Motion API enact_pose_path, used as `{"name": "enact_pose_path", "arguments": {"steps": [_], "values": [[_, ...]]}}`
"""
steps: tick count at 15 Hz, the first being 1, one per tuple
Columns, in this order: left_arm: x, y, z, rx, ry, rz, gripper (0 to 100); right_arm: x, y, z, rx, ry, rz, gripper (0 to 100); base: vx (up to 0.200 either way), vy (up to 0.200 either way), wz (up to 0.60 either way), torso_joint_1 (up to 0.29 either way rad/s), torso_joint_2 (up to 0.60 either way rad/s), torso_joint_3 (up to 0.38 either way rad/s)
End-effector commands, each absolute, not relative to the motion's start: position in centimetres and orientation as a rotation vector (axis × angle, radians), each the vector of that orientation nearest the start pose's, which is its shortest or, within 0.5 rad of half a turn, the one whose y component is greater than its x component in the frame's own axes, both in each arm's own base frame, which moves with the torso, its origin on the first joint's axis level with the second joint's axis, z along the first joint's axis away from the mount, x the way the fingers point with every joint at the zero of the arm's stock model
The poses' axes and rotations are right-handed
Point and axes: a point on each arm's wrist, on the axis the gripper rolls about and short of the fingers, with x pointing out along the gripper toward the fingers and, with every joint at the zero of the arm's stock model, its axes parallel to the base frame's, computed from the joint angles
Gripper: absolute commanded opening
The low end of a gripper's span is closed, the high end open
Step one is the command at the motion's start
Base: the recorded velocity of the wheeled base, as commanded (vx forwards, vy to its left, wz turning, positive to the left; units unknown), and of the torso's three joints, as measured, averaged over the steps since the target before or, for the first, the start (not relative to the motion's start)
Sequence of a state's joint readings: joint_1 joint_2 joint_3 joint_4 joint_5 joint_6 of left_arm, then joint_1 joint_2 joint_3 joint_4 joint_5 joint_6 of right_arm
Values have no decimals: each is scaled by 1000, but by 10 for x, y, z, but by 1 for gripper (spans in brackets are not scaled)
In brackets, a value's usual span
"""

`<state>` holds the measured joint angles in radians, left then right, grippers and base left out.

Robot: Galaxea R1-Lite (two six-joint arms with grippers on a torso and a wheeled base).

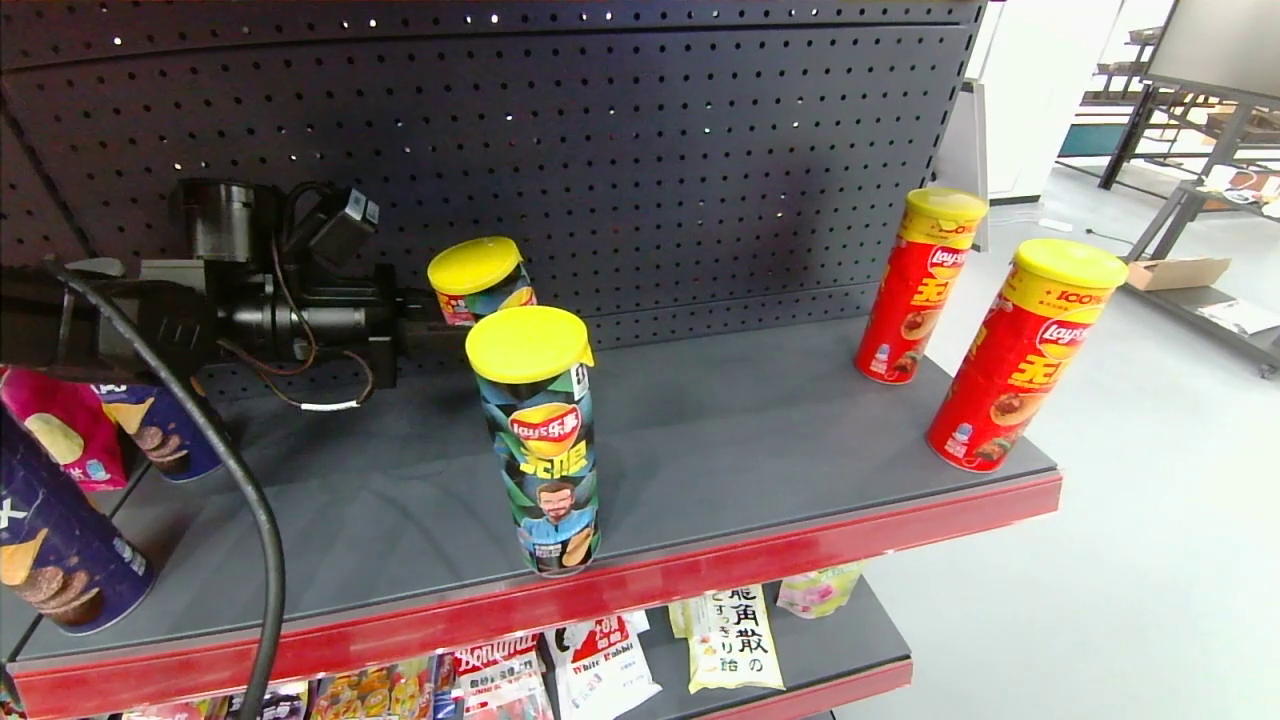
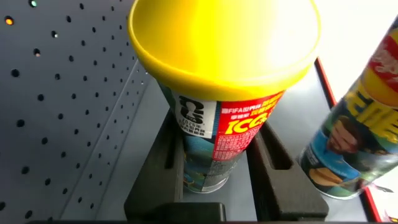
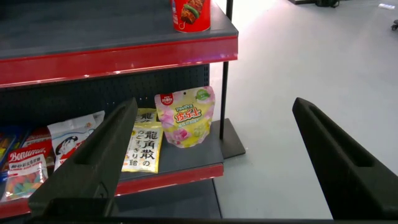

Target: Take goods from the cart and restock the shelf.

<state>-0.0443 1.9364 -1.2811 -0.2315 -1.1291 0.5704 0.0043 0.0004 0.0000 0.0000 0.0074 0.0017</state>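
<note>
One purple chip can is seen at the shelf's front left corner, and a green chip can is stood at its front edge. A second green chip can is clamped in the left tool at the shelf's back edge. Two red chip cans are stood along its right edge. The right tool is spread wide and empty, before snack bags on the lower shelf.

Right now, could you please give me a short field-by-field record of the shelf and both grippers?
left gripper: shut on teal cylindrical crisp can with yellow lid, at back of grey shelf
front can: matching teal can, upright near the shelf's red front edge
red cans: two, yellow-lidded, upright at the shelf's right end
right gripper: open, facing snack bags on lower shelf
</note>
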Motion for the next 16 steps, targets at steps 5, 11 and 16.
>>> {"name": "enact_pose_path", "arguments": {"steps": [5, 11, 16], "values": [[374, -37, 202, 281, 36, -1198, 0, -23, 0, 75, 2, 0, 12, 100, 0, 0, 0, 0, 0, 0], [377, -40, 201, 270, 52, -1211, 0, -23, 0, 75, 2, 0, 12, 100, 0, 0, 0, 0, 0, 0], [380, -41, 199, 266, 63, -1211, 0, -23, 0, 75, 2, 0, 12, 100, 0, 0, 0, 0, 0, 0]]}}
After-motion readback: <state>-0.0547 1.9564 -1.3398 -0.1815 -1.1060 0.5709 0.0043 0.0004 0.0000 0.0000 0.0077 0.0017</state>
